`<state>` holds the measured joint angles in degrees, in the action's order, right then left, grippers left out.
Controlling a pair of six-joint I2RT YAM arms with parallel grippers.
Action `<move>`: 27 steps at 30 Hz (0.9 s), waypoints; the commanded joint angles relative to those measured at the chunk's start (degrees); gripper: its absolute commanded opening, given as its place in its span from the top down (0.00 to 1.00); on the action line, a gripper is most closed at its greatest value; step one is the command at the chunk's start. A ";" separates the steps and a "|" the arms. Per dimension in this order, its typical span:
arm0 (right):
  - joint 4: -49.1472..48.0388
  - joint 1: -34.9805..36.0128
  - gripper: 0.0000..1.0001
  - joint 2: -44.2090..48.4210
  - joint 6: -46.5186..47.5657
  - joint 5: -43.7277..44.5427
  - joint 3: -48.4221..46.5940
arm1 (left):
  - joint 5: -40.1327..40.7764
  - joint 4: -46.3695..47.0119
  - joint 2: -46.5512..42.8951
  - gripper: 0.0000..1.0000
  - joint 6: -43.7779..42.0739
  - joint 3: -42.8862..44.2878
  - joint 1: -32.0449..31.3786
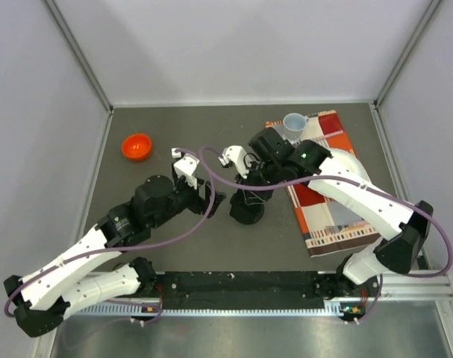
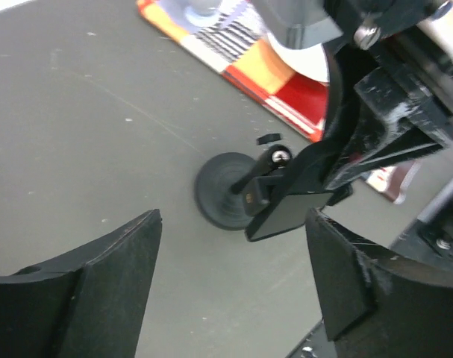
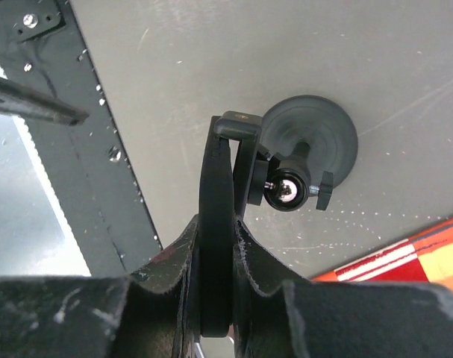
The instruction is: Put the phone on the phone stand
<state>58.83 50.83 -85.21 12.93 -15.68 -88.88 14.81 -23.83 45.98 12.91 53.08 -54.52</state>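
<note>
The phone [image 3: 215, 216] is a thin black slab seen edge-on in the right wrist view, pinched between my right gripper's [image 3: 215, 276] fingers. Its far end sits against the hooked cradle [image 3: 237, 125] of the phone stand [image 3: 316, 138], a black disc base with a ball joint. In the left wrist view the phone's glossy face [image 2: 286, 215] hangs tilted over the stand's base [image 2: 220, 190]. From above, my right gripper [image 1: 260, 170] is over the stand [image 1: 247, 212]. My left gripper [image 1: 215, 200] is open and empty just left of the stand, and the left wrist view [image 2: 230, 291] shows the stand's base between its fingers.
A red, orange and white patterned cloth [image 1: 327, 186] lies right of the stand, under the right arm. A small pale cup [image 1: 294, 121] stands at its far corner. An orange bowl [image 1: 136, 146] sits at the far left. A metal rail [image 1: 241, 287] runs along the near edge.
</note>
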 commanded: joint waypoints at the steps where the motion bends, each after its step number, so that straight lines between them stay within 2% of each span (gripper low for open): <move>1: 0.85 -0.91 1.00 -1.45 5.78 -11.99 -4.02 | -23.13 2.30 -2.56 0.12 -2.89 -0.43 6.78; 2: 0.94 -0.91 1.00 -1.54 6.23 -12.79 -3.93 | -26.29 2.65 -2.73 0.11 -2.89 -1.04 10.19; 3: 1.20 -0.91 1.00 -1.80 6.75 -14.10 -3.84 | -32.93 2.83 -2.39 0.11 -3.58 -1.31 11.88; 5: 1.55 -0.99 1.00 -2.59 7.90 -13.94 -4.02 | -38.52 2.65 -1.33 0.13 -3.94 -1.92 15.74; 6: 1.64 -1.26 1.00 -2.94 8.34 -14.02 -4.19 | -44.63 3.00 0.24 0.14 -4.55 -2.28 16.89; 8: 1.64 -2.48 1.00 -3.99 8.78 -15.25 -4.37 | -48.89 6.42 1.83 0.24 -4.47 -4.02 19.00; 11: 2.43 -3.89 1.00 -4.88 9.83 -15.69 -5.60 | -54.26 8.63 6.48 0.26 -7.09 -4.65 19.02; 15: 2.87 -4.86 1.00 -5.14 10.19 -18.15 -7.36 | -57.69 9.51 9.83 0.25 -14.13 -5.09 19.10; 18: 3.31 -5.13 1.00 -5.67 10.27 -19.30 -7.97 | -55.77 13.37 10.01 0.27 -16.24 -6.06 19.01; 19: 3.57 -5.21 1.00 -5.76 10.36 -19.30 -7.97 | -53.94 13.38 10.01 0.29 -16.77 -5.45 19.01; 20: 3.66 -5.21 1.00 -5.93 10.45 -19.47 -7.97 | -52.70 13.64 10.10 0.37 -17.38 -5.18 19.01; 22: 3.92 -5.30 1.00 -5.93 10.80 -19.82 -7.71 | -51.20 14.25 11.14 0.42 -18.26 -5.09 19.01; 26: 4.45 -5.56 1.00 -6.37 11.24 -19.92 -7.97 | -53.56 10.65 14.66 0.37 -22.31 -4.21 19.01; 27: 4.54 -5.65 1.00 -6.46 11.33 -19.91 -8.06 | -54.87 11.61 14.93 0.32 -22.83 -4.65 19.01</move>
<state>62.96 45.17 -90.94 23.97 -29.08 -93.89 -37.34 -14.48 58.65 -5.08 47.51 -35.70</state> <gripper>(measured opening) 0.147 0.622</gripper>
